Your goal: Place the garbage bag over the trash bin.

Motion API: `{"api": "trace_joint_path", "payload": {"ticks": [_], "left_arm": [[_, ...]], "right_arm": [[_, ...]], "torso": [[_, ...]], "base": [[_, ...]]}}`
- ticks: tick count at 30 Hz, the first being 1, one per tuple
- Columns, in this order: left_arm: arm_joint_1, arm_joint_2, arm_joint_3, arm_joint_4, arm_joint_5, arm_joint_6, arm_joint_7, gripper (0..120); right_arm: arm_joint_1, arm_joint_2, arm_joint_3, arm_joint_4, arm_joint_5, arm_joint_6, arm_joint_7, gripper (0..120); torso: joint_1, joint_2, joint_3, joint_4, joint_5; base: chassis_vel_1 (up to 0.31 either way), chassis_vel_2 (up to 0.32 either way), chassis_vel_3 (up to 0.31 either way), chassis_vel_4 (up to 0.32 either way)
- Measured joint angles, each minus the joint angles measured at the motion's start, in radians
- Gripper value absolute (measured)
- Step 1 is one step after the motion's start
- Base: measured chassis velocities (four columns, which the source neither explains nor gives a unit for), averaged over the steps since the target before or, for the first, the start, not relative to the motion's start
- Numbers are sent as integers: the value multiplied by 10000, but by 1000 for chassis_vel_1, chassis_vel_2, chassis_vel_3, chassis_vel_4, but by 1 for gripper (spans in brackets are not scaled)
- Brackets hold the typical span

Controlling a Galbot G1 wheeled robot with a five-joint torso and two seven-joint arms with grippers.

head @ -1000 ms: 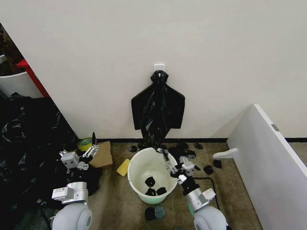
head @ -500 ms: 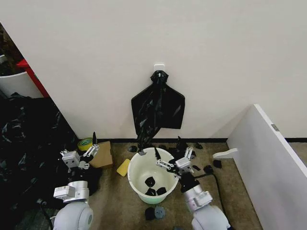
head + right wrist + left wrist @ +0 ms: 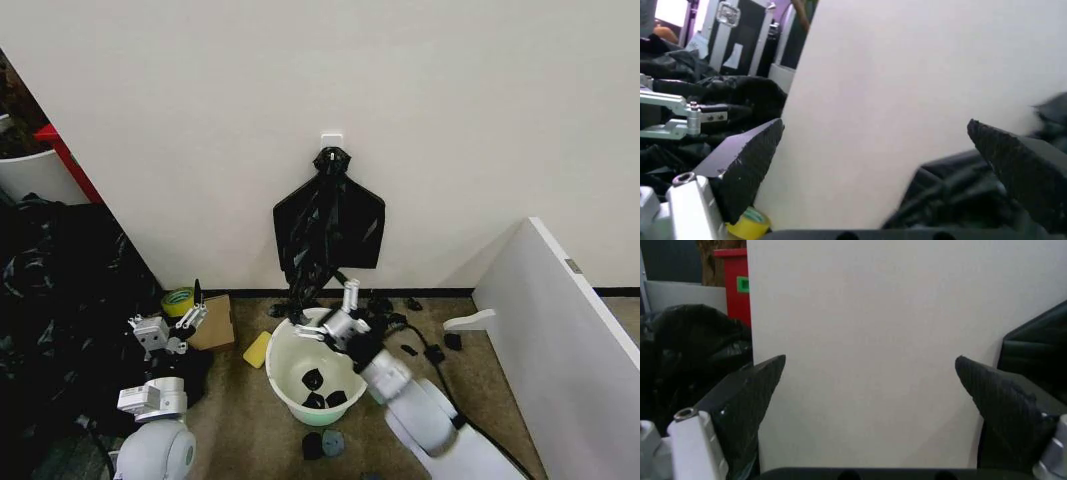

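Note:
The black garbage bag (image 3: 328, 225) hangs from a white hook on the wall, its lower end dangling just above the far rim of the cream-white trash bin (image 3: 284, 362). My right gripper (image 3: 323, 312) is stretched out over the bin's far rim, in front of the bag, above its lower end, open with nothing between its fingers. In the right wrist view the fingers stand wide apart facing the wall, with the bag (image 3: 960, 195) low between them. My left gripper (image 3: 171, 324) hovers open at the left near a cardboard box, facing the wall in its wrist view.
A big black plastic heap (image 3: 60, 290) lies along the left. A cardboard box (image 3: 215, 322), a yellow tape roll (image 3: 178, 298) and a yellow pad (image 3: 257, 349) sit left of the bin. Black scraps (image 3: 404, 322) litter the floor and the bin's bottom. A white panel (image 3: 560, 330) slants at the right.
My right arm has reached forward and to the left across the bin, up to the bag. The left arm has barely moved.

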Motion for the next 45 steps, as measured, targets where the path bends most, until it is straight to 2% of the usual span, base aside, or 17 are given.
{"api": "trace_joint_path", "payload": {"ticks": [3,7,11,14,17,23,38,44,45], "left_arm": [[-2,-40,12,48,60,-1,-12,100],[8,-52,1,50,75,-1,-47,100],[93,-72,-5,-43,89,-3,-78,100],[129,-97,-4,-84,122,-4,-96,100],[209,-153,15,-182,225,-6,-170,100],[293,-192,43,-312,300,25,-235,100],[366,-235,71,-401,385,43,-290,100],[382,-252,98,-455,460,43,-324,100],[387,-251,96,-459,462,43,-327,100]], "right_arm": [[464,273,-330,-383,-623,-723,586,100],[593,314,-379,-655,-662,-1278,869,100],[504,88,-274,-615,-633,-2656,1654,99],[426,-27,-174,-461,-632,-3155,1897,95],[288,-233,26,-184,-592,-3882,2196,81],[248,-328,300,-159,-469,-4157,2335,69],[5,-486,640,-129,-1258,-5925,3615,61],[32,-363,784,-99,-1163,-6106,3922,34],[53,-334,815,-138,-1148,-6096,3923,32]], "torso": [[0,0,0,-2,1],[0,0,0,-3,2],[-1,0,0,-4,2],[-1,0,-1,-5,2],[-1,0,-1,-5,2],[-1,0,-2,-3,3],[-1,0,-1,-4,2],[-2,0,-2,-4,2],[-1,0,-1,-4,1]], "base": [[0,0,0,0],[0,0,0,0],[0,0,0,0],[0,0,0,0],[0,0,0,0],[0,0,0,0],[0,0,0,0],[0,0,0,0],[0,0,0,0]]}}
